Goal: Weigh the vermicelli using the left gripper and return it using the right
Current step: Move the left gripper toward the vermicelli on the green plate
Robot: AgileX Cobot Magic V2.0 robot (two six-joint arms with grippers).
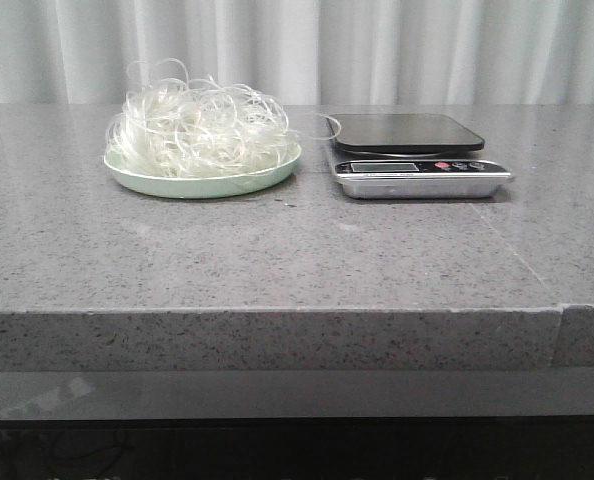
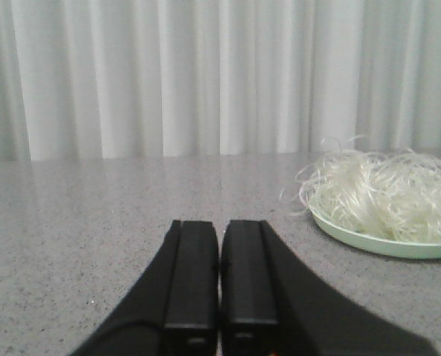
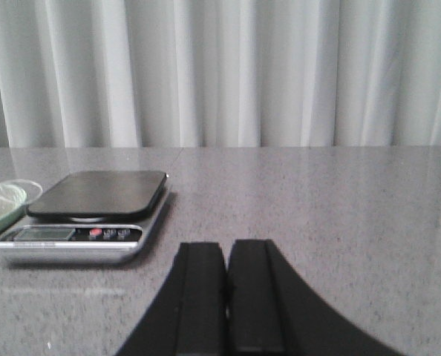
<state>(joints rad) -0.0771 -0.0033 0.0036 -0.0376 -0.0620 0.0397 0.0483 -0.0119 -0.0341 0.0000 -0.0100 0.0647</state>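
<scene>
Both end effectors, left [image 2: 219, 278] and right [image 3: 226, 297], hover closed and empty over the table [image 1: 277, 250], vermicelli [image 1: 199, 130] heaped on its plate [image 1: 202, 184] beside the scale [image 1: 417, 155].

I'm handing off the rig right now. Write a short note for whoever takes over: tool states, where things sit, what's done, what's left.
Left tool: shut, empty, low over the bare table, short of the plate.
Right tool: shut, empty, low over the table, the scale off to one side ahead of it.
Vermicelli: all piled on the pale green plate, left of the scale. One stray loop reaches toward the scale.
Scale: platform bare, display unreadable.
Done: nothing yet.
Left: left tool moves the vermicelli onto the scale; after weighing, right tool returns it to the plate.
</scene>
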